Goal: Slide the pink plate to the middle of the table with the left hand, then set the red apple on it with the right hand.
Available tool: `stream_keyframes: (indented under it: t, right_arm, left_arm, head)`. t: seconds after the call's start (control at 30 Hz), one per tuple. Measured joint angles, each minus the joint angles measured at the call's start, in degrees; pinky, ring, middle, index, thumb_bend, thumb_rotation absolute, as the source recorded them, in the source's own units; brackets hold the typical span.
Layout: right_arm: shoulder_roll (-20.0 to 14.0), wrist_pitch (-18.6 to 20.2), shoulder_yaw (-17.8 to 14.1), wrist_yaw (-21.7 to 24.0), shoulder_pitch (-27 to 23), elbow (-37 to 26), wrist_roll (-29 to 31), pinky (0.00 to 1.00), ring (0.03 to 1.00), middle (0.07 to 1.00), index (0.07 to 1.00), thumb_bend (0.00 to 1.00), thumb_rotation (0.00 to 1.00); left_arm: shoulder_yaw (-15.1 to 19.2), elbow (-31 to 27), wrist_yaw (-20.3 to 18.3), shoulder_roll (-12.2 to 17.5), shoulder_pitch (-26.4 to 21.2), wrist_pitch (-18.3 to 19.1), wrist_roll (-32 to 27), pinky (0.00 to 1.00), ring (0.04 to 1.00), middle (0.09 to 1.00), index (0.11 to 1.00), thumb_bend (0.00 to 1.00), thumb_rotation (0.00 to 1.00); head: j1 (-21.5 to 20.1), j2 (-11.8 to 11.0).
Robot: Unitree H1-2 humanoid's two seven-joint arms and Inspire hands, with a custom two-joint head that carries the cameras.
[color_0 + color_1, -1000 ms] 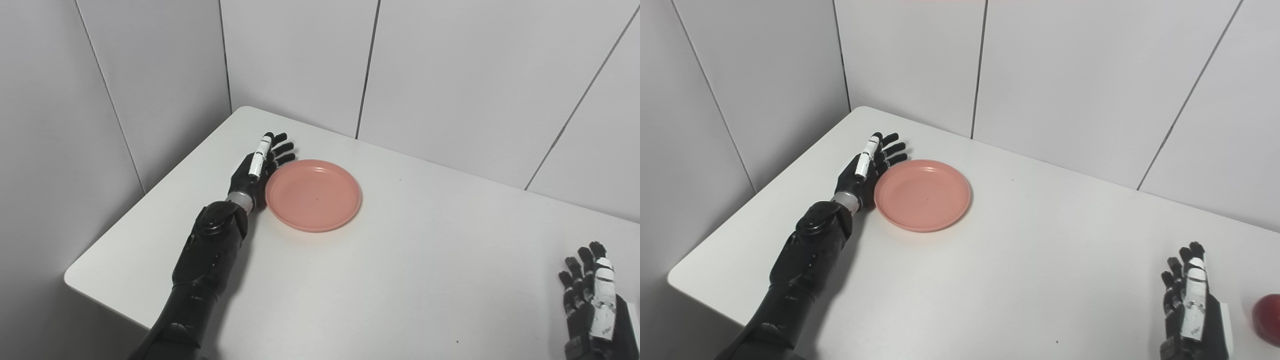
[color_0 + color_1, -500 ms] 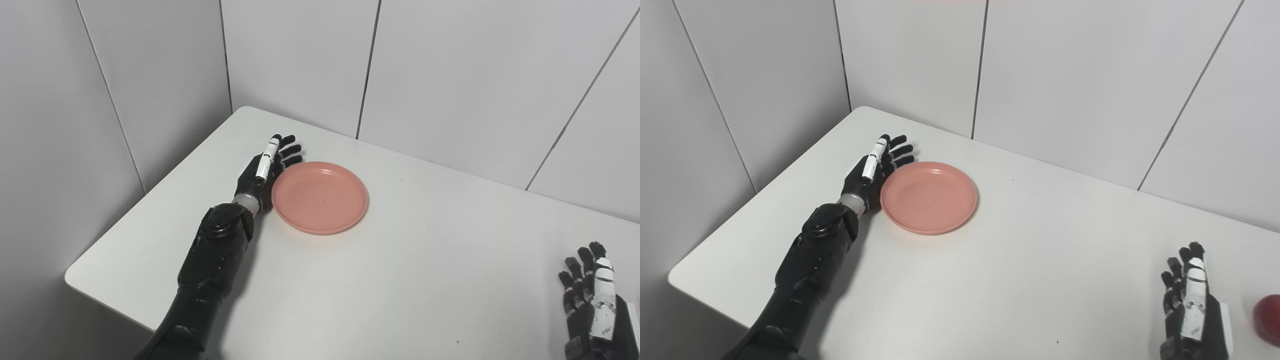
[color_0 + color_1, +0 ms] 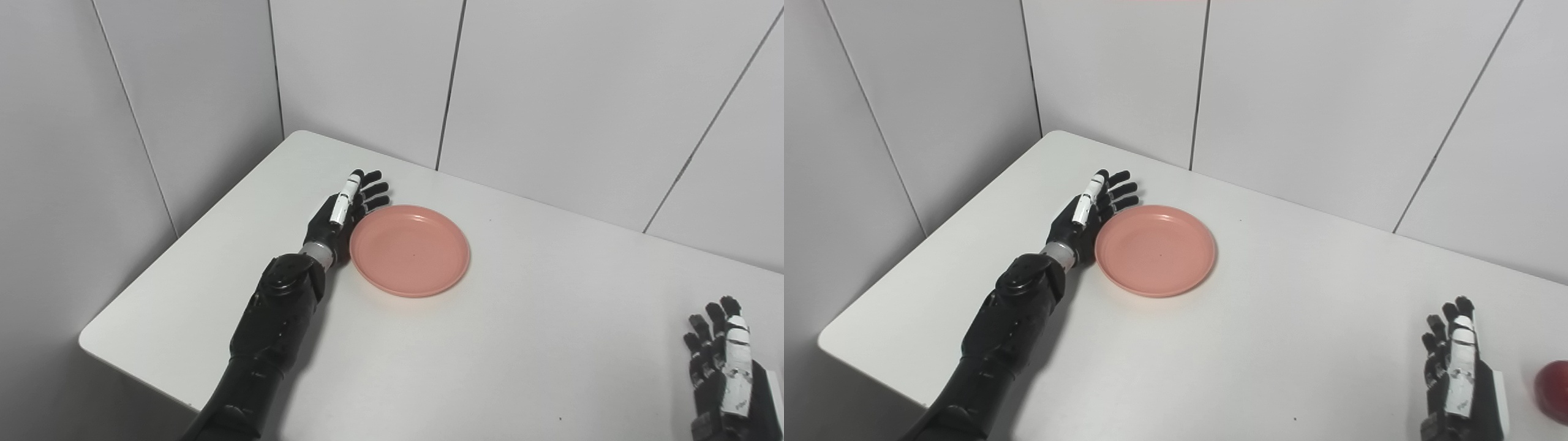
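A round pink plate (image 3: 410,251) lies flat on the white table (image 3: 490,361), left of centre. My left hand (image 3: 344,211) rests on its edge against the plate's left rim, fingers straight and apart, holding nothing. At the bottom right my right hand (image 3: 1454,373) stands open and upright on the table. The red apple (image 3: 1552,390) sits just to the right of that hand, cut by the right eye view's edge; the left eye view does not show it.
Grey panelled walls (image 3: 551,92) close the table in at the back and on the left. The table's left front corner (image 3: 89,343) is rounded, with a drop beyond it.
My left hand has pushed the pink plate to the right and a little toward me. The right hand and the apple have stayed where they were.
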Motion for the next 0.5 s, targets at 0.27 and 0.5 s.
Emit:
stream_keyframes:
  t: [0.27, 0.5]
  right_arm:
    - [-0.1, 0.0, 0.6, 0.1, 0.0, 0.2, -1.0, 1.0, 0.978, 0.992, 0.999, 0.16, 1.0]
    - [0.0, -0.1, 0.7, 0.1, 0.1, 1.4, -1.7, 1.0, 0.984, 0.989, 0.997, 0.18, 1.0]
  left_arm:
    - [-1.6, 0.0, -0.7, -1.4, -0.3, 0.0, 0.1, 0.82, 0.829, 0.835, 0.816, 0.32, 1.0]
    - [-2.6, -0.4, -0.8, -1.8, -0.3, 0.3, 0.2, 0.81, 0.823, 0.831, 0.813, 0.34, 1.0]
  head:
    - [-1.8, 1.0]
    - [-3.2, 1.7]
